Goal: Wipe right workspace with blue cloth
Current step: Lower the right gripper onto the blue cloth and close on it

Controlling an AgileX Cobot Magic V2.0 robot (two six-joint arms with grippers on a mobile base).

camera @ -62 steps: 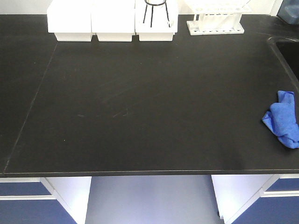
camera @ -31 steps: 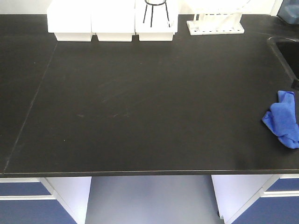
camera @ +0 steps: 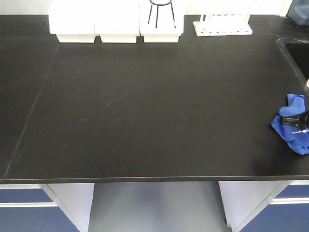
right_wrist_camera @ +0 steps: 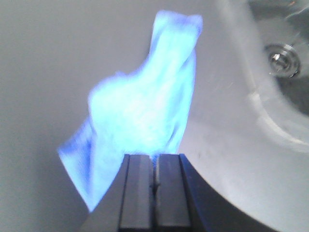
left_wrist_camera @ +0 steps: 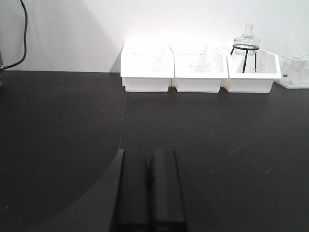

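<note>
The blue cloth [camera: 295, 104] lies crumpled near the right edge of a black benchtop [camera: 145, 106] that carries white boxes, a rack and a sink. My right gripper [camera: 293, 122] hangs over the cloth, coming in from the right edge of the front view. In the right wrist view its fingers [right_wrist_camera: 140, 183] are pressed together, with the blue cloth [right_wrist_camera: 145, 111] spread just beyond the right gripper [right_wrist_camera: 155, 157] tips. My left gripper [left_wrist_camera: 147, 153] is shut and holds nothing, well above the bench's left part. The right workspace is in view.
Three white boxes [camera: 116, 21] line the back edge, one with a black wire stand [camera: 161, 9]. A white rack [camera: 222, 25] stands to their right. The sink [camera: 297, 53] opens just behind the cloth, its drain [right_wrist_camera: 281, 59] showing. A glass flask [left_wrist_camera: 247, 41] sits on the stand.
My right gripper has come into the front view from the right and now sits over the blue cloth. The cloth has not shifted.
</note>
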